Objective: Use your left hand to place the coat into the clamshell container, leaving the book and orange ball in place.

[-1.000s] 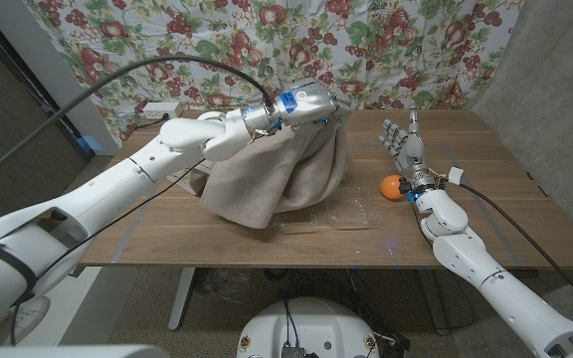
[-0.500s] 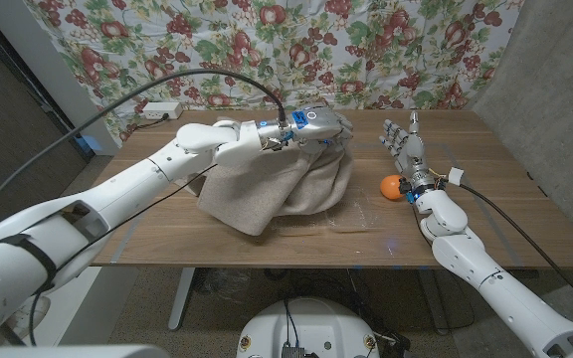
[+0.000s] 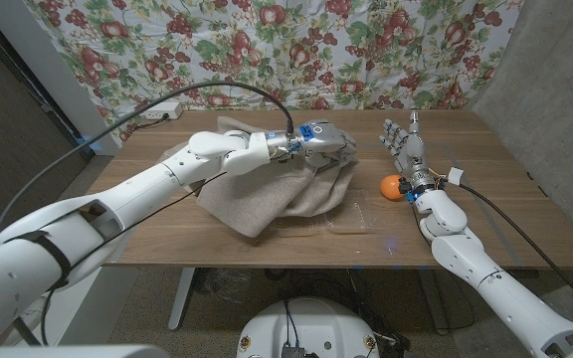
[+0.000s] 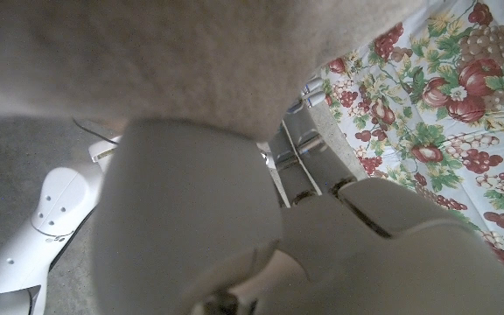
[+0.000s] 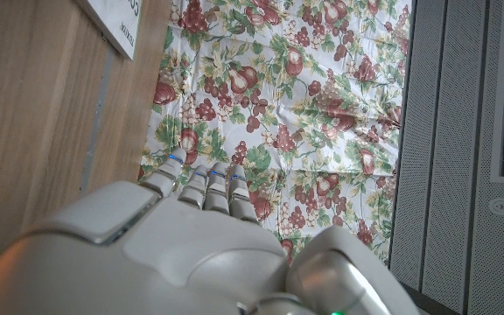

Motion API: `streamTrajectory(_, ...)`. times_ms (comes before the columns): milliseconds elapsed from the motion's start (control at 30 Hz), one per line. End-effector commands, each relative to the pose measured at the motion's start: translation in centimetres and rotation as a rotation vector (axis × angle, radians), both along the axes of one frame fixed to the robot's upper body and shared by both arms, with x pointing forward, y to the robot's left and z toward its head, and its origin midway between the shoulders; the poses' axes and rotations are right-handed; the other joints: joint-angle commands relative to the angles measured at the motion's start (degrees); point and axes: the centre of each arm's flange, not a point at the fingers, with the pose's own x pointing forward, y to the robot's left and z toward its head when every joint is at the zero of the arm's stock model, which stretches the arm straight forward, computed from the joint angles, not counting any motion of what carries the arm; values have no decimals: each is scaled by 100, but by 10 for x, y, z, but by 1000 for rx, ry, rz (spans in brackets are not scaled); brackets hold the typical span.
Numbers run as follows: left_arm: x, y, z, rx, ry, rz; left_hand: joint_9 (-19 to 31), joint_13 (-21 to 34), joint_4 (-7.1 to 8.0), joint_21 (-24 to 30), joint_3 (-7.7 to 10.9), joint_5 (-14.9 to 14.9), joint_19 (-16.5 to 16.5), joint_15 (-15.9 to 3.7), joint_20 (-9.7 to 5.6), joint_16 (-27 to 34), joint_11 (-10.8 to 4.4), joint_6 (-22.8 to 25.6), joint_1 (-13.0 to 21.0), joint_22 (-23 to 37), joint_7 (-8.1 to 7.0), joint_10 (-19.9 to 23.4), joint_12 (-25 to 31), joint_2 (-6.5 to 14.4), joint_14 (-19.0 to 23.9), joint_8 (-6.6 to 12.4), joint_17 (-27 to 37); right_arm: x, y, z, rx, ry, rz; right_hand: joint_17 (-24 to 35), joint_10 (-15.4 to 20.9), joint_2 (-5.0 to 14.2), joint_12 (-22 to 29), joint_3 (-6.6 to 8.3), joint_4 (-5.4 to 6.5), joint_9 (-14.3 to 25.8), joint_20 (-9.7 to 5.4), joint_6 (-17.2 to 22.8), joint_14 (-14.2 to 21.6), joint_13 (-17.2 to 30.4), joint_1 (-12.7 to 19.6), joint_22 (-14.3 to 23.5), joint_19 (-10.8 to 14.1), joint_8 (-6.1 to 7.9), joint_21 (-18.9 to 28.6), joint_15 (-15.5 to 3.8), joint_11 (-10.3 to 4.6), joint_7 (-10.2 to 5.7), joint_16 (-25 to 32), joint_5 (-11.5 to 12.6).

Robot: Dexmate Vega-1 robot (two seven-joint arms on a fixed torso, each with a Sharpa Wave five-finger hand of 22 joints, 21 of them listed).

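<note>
Fruit-print cloth [image 3: 267,40] hangs behind the wooden counter [image 3: 505,219]. Left hand [image 3: 318,141] has its fingers bunched into the top of the beige coat [image 3: 272,194], holding it in a heap mid-counter. Right hand [image 3: 404,147] stands with fingers apart, holding nothing, beside the orange ball [image 3: 393,186]. Looks like the carry step to me. Can spot the clamshell just in front of the fabric, so next move means lowering the coat without nudging the ball.
</note>
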Motion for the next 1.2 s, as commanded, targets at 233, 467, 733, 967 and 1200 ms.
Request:
streamTrajectory(233,9,-20,-20,-1,79,-21,-17,48,-76,-9,10,-108,-24,-813,-940,-15,-164,-53,312,-35,4,-62,34,427,-32,12,114,-1,2,-1,10,-12,6,21,61,28,30,42,8,17,36,40,25,22,28,26,23,-5,23,-28,-5,-6,34,-23)
streamTrajectory(467,14,-24,-26,-9,108,-13,-17,48,-76,-9,10,-108,-24,-813,-940,-15,-164,-53,312,-35,4,-62,34,427,-32,12,114,-2,0,-2,13,-11,2,21,63,28,30,43,8,17,39,39,24,22,27,26,22,-6,22,-27,-10,-6,33,-24)
streamTrajectory(733,16,-25,-32,-7,123,-10,-772,-634,-11,-453,-19,-515,166,-606,-1028,-589,-151,-110,40,-384,-75,-88,-387,600,387,-542,-957,-1,0,-2,11,-9,6,21,68,28,32,44,9,17,38,40,25,22,25,26,23,-5,22,-28,0,-4,33,-25)
streamTrajectory(967,12,-20,-25,-46,68,-5,-1834,-1499,87,-956,13,-1081,-1015,-951,-258,-1937,-254,-81,-707,-1150,-219,-210,-1126,708,363,-1263,-1702,0,1,-2,8,-7,12,21,67,28,31,44,9,17,39,41,27,22,24,26,21,-5,21,-32,-4,-4,33,-26)
streamTrajectory(1200,0,-11,-4,-147,16,-22,-2452,-2386,35,-1057,488,-1491,-1121,-947,-188,-3498,-276,-218,-1440,-2173,-428,-492,-2093,481,136,-1712,-2373,1,4,-2,2,-7,19,22,68,28,31,45,11,17,40,43,28,22,21,26,23,-5,22,-29,-2,-2,33,-28)
